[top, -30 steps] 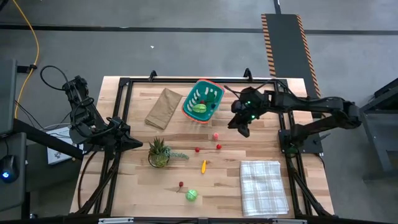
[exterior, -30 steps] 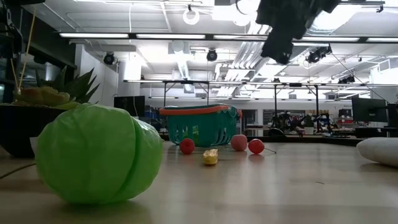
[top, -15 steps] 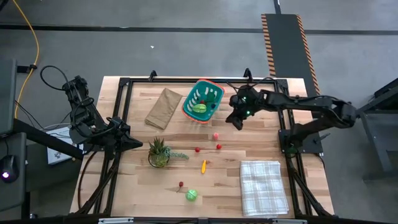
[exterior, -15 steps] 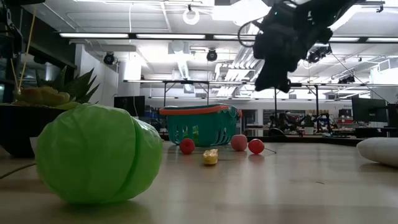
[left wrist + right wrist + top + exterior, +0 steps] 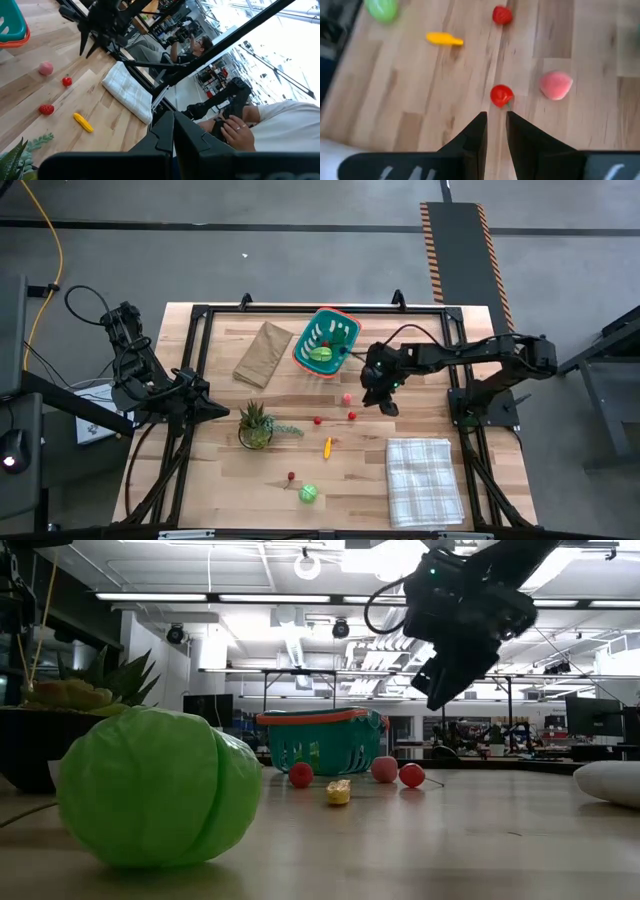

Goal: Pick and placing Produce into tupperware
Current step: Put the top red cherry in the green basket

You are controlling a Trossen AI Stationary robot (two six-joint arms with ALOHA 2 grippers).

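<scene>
Two arms: right gripper (image 5: 386, 402) hovers empty, fingers slightly apart, above red tomato (image 5: 501, 95), pink peach (image 5: 347, 398) at its 9 o'clock, tupperware (image 5: 327, 340) at 11. Left gripper (image 5: 173, 131) pressed together, parked.

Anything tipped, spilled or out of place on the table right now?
Nothing stands out. The teal basket sits upright with two green pieces and a red one inside, loose produce lies scattered on the wood, and the right gripper hovers empty above the red tomato.
</scene>
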